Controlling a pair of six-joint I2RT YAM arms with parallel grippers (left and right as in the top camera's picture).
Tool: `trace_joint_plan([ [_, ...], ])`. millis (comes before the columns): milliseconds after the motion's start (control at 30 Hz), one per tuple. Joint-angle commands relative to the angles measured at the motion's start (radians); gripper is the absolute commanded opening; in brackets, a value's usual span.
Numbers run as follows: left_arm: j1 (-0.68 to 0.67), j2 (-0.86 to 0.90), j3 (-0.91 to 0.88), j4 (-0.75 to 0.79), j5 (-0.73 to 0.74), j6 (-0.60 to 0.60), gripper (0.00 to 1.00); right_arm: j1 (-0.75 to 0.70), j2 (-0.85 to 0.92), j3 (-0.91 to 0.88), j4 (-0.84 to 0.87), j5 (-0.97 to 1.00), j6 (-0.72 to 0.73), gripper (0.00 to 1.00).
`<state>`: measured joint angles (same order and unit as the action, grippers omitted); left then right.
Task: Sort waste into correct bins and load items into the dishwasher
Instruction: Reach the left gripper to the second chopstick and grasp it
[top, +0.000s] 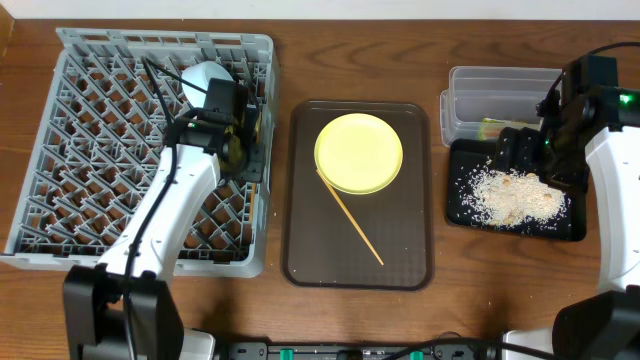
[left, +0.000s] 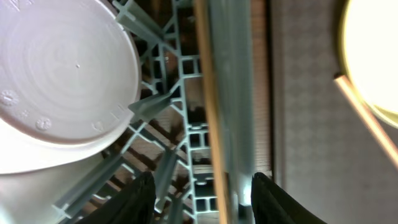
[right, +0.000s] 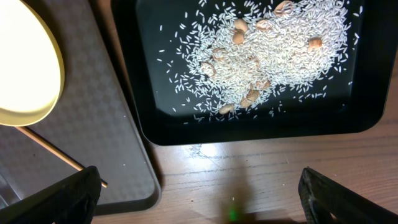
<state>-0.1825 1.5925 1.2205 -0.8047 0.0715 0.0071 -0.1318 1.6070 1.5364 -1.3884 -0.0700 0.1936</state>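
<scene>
The grey dish rack (top: 80, 150) fills the left side, with a white bowl (top: 203, 78) in its far right part. My left gripper (top: 243, 135) hovers at the rack's right wall, open. In the left wrist view a wooden chopstick (left: 210, 112) runs along that wall between the open jaws (left: 202, 199), beside the white bowl (left: 56, 74). The yellow plate (top: 358, 152) and another chopstick (top: 352, 219) lie on the brown tray. My right gripper (top: 517, 150) is open and empty over the black tray (top: 570, 228) of rice crumbs (right: 261, 50). The green wrapper (top: 490, 127) lies in the clear tub (top: 500, 80).
The dark brown serving tray (top: 310, 250) sits in the middle between rack and bins. The right wrist view shows bare wood table (right: 249, 174) between my open jaws (right: 199, 199), in front of the black tray. The blue bowl and the cup are not in view.
</scene>
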Motion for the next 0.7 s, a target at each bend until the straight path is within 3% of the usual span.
trace_joint_plan([
  [0, -0.011, -0.062, 0.022, 0.000, 0.180, -0.089, 0.52, -0.006, -0.021, 0.014, 0.000, 0.010, -0.011, 0.99],
  [67, -0.039, -0.068, 0.022, 0.008, 0.279, -0.164, 0.52, -0.006, -0.021, 0.014, 0.001, 0.010, -0.011, 0.99],
  [167, -0.103, -0.061, 0.018, 0.016, 0.274, -0.304, 0.53, -0.006, -0.021, 0.014, 0.001, 0.010, -0.011, 0.99],
  [233, -0.163, -0.049, 0.008, 0.029, 0.221, -0.422, 0.62, -0.006, -0.021, 0.014, 0.001, 0.010, -0.011, 0.99],
  [433, -0.313, 0.017, -0.009, 0.064, 0.070, -0.636, 0.62, -0.006, -0.021, 0.014, 0.000, 0.010, -0.011, 0.99],
  [667, -0.438, 0.160, -0.009, 0.123, 0.043, -0.747, 0.62, -0.006, -0.021, 0.014, 0.000, 0.010, -0.011, 0.99],
])
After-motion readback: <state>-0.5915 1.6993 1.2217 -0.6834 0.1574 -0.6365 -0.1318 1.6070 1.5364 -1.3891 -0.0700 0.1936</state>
